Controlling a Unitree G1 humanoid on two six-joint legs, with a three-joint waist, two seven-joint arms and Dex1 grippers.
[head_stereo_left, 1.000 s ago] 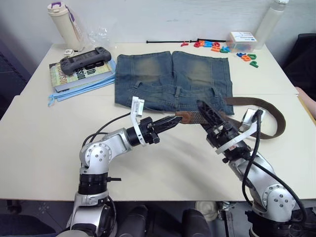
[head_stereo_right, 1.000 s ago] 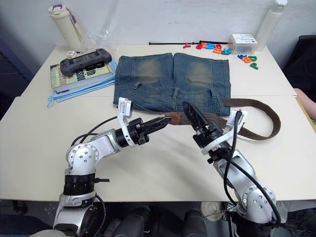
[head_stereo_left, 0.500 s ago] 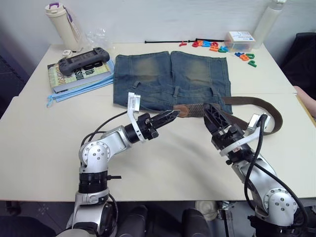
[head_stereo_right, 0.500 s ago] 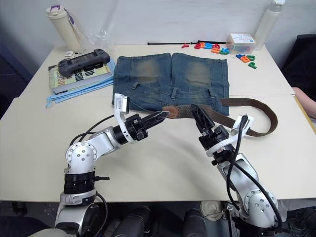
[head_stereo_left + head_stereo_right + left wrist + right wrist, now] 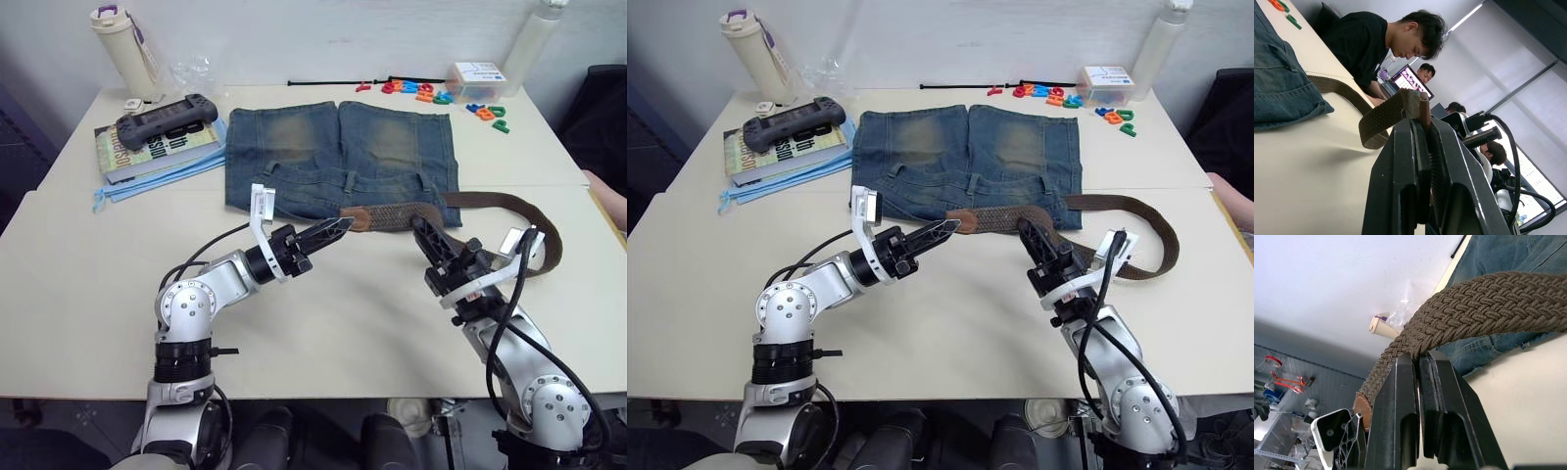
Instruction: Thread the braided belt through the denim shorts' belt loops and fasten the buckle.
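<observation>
The denim shorts (image 5: 343,147) lie flat at the table's far middle, waistband toward me, with belt loops (image 5: 354,180) along it. The braided belt (image 5: 392,216) runs along the waistband's near edge, then loops right (image 5: 534,220) on the table behind my right arm. My left gripper (image 5: 338,226) is shut on the belt's tan leather tip (image 5: 1422,105), held well above the table in front of the waistband. My right gripper (image 5: 418,224) is shut on the braided strap (image 5: 1488,301) a short way to the right of the tip.
A book stack with a grey game controller (image 5: 162,119) and a white bottle (image 5: 122,44) sit at the far left. Coloured letters (image 5: 431,93), a small box (image 5: 480,80) and another bottle (image 5: 534,44) stand at the far right. People (image 5: 1386,54) sit beyond the table's right side.
My right gripper was open around the strap and has closed on it, sliding slightly right. My left gripper has carried the tan tip a little toward the waistband.
</observation>
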